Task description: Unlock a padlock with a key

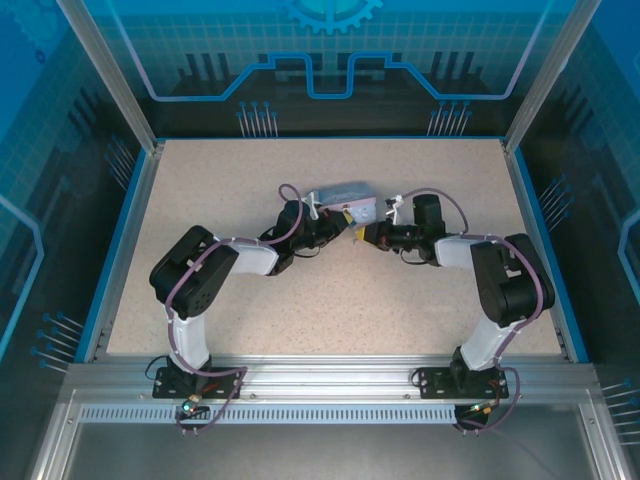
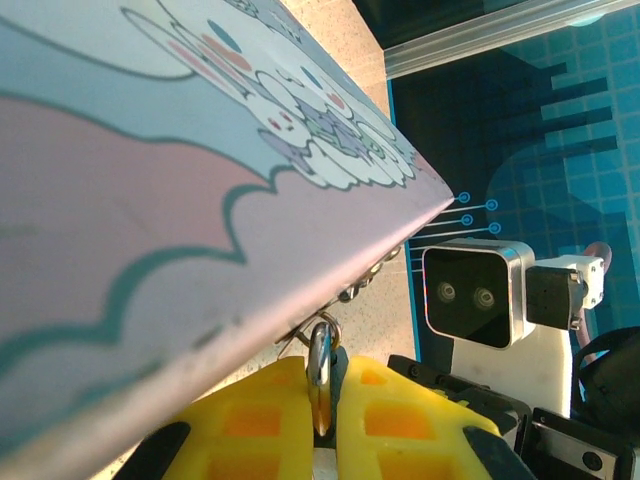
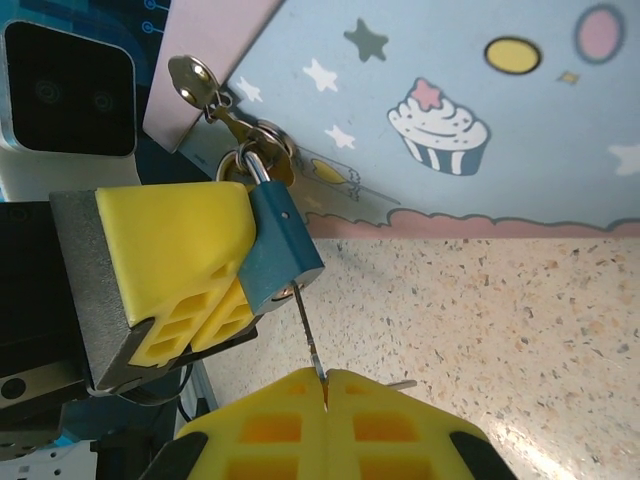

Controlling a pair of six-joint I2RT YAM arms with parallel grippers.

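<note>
Both pincers are clamped: your left gripper (image 2: 320, 388) steadies the small teal-blue padlock (image 3: 282, 240) hanging on the pastel cartoon-printed tin (image 3: 450, 60), so your right gripper (image 3: 325, 385) can work the thin dark metal key (image 3: 308, 335) at its underside.

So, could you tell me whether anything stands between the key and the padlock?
Nothing visible does: the key, pinched in the right gripper, reaches straight to the underside of the padlock held in the left gripper.

Bright, even overhead light leaves only soft, faint shadows on the tabletop (image 1: 330, 310). In the left wrist view the close tin (image 2: 150, 200) blurs; in the right, the padlock (image 3: 280, 245) is sharp.
</note>
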